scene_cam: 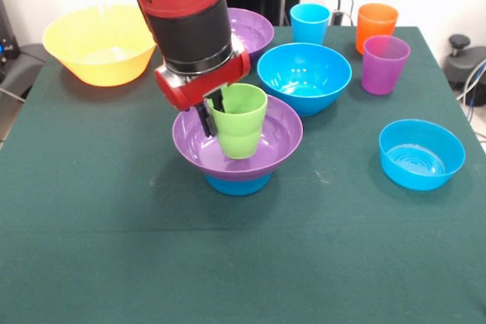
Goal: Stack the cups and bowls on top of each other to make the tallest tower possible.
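Note:
My gripper [213,115] is shut on the rim of the lime green cup [240,125], one finger inside and one outside. It holds the cup upright, just over or in the wide purple bowl [281,138]. That bowl rests on a small blue bowl [237,184]; these form the tower at the table's middle. Standing apart are the large blue bowl [304,75], a second purple bowl [257,29], the large yellow bowl [99,43], a small blue bowl [421,154], the light blue cup [310,22], the orange cup [377,25] and the purple cup [385,64].
The dark green table [114,248] has its far edge behind the cups. My red and black arm [182,13] comes down from the top left and hides part of the far purple bowl. Dark equipment [459,58] stands off the table's right side.

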Controlling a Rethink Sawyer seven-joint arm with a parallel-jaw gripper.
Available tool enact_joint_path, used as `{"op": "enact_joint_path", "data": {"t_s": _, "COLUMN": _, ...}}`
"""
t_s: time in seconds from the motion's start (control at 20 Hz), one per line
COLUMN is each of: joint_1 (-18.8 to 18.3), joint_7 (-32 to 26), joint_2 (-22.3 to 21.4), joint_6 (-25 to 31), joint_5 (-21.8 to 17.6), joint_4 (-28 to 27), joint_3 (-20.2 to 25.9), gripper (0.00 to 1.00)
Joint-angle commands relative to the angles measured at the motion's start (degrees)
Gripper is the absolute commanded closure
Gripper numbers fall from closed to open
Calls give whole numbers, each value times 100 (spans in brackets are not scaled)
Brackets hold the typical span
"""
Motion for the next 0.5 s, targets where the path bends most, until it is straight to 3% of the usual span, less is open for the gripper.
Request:
{"op": "enact_joint_path", "data": {"t_s": 0.05, "joint_1": 136, "joint_7": -806, "joint_2": 257, "joint_6": 10, "joint_5": -327, "joint_4": 178, "joint_3": -250, "gripper": 100}}
{"op": "enact_joint_path", "data": {"t_s": 0.5, "joint_1": 207, "joint_7": -838, "joint_2": 211, "joint_6": 156, "joint_5": -417, "joint_4": 96, "joint_3": -305, "gripper": 100}}
